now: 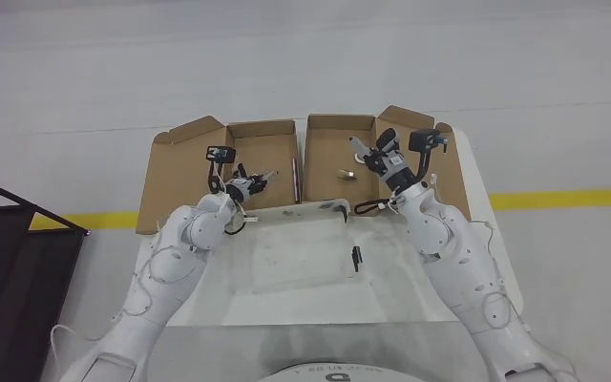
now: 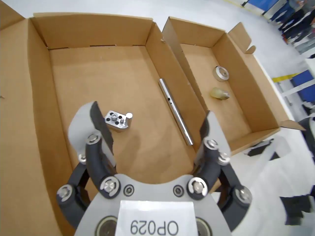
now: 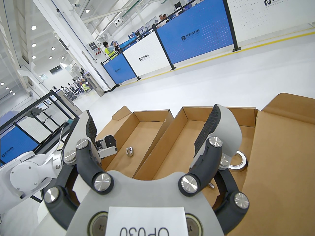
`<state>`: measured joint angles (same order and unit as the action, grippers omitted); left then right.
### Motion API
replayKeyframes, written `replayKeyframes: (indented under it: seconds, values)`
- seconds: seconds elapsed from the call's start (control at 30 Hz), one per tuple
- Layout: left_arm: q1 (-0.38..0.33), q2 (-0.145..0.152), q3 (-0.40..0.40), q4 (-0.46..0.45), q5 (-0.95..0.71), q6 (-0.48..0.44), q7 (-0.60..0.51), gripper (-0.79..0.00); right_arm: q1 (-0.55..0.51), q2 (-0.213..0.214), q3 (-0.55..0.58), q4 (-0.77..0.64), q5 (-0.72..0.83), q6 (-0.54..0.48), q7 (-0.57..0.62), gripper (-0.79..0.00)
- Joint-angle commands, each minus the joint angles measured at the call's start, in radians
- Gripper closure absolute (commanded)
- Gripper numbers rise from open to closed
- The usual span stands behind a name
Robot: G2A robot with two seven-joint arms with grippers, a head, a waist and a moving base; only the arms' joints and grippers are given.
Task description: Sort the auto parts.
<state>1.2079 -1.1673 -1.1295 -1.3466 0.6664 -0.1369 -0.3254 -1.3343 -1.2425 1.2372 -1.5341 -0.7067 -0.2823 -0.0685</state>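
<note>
Two open cardboard boxes stand side by side at the table's far edge. My left gripper (image 2: 151, 110) (image 1: 258, 181) hangs open over the left box (image 2: 98, 74), empty. Under it lie a small metal block (image 2: 118, 121) and a steel rod (image 2: 174, 110) along the box's inner wall. My right gripper (image 3: 152, 110) (image 1: 363, 153) is open and empty above the right box (image 3: 177, 143). That box holds a metal ring (image 2: 221, 73) (image 3: 238, 161) and a yellowish part (image 2: 219, 93) (image 1: 346, 174).
On the table in front of the boxes lie a small black part (image 1: 356, 258) and a clear flat tray (image 1: 296, 263). Box flaps (image 1: 177, 181) stick out to both sides.
</note>
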Motion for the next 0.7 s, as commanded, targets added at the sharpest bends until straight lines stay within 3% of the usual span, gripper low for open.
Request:
replayKeyframes:
  seconds: [0.0, 0.3, 0.67]
  values:
    - [0.027, 0.008, -0.047, -0.024, -0.079, -0.06, -0.028, -0.785, 0.0, 0.0, 0.0, 0.0, 0.0, 0.0, 0.0, -0.785]
    - [0.193, 0.049, -0.26, -0.178, -0.282, -0.336, -0.048, -0.785, 0.0, 0.0, 0.0, 0.0, 0.0, 0.0, 0.0, -0.785]
    - [0.206, 0.051, -0.271, -0.186, -0.287, -0.35, -0.047, -0.785, 0.0, 0.0, 0.0, 0.0, 0.0, 0.0, 0.0, -0.785]
